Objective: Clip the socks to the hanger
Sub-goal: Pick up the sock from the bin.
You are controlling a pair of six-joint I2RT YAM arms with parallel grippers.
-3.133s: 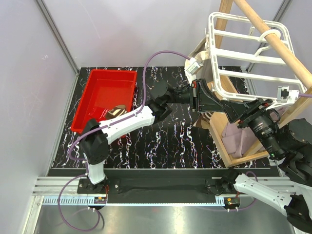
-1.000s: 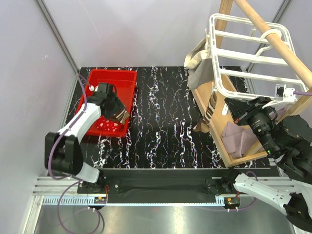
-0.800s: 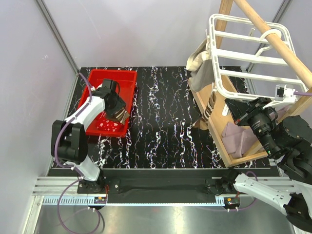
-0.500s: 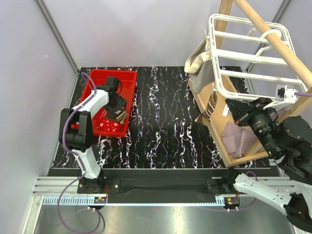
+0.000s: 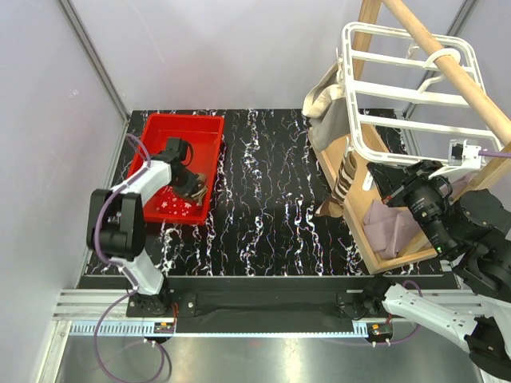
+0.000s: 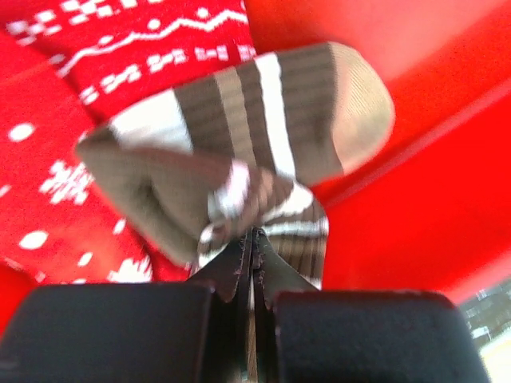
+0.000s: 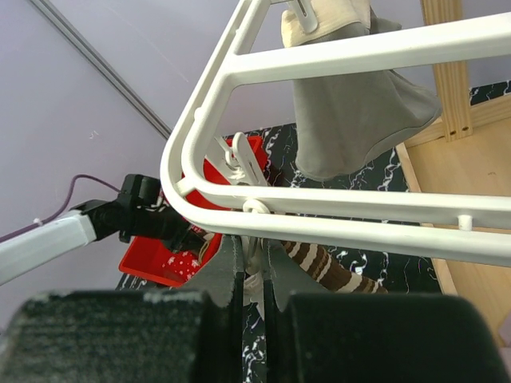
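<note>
Two grasps only wrist views reveal: left end effector pinching striped sock, right end effector clamping hanger clip.

No readable text, labels, brands or numbers in any view. White marks on the red sock are knit snowflakes and dots, not lettering. The desk has only marbling.

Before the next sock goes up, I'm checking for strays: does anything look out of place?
One thing: a mauve-pink sock appears to lie crumpled on the wooden frame's base, under the hanger, neither clipped nor in the red tub. Whether it fell there cannot be told.
</note>
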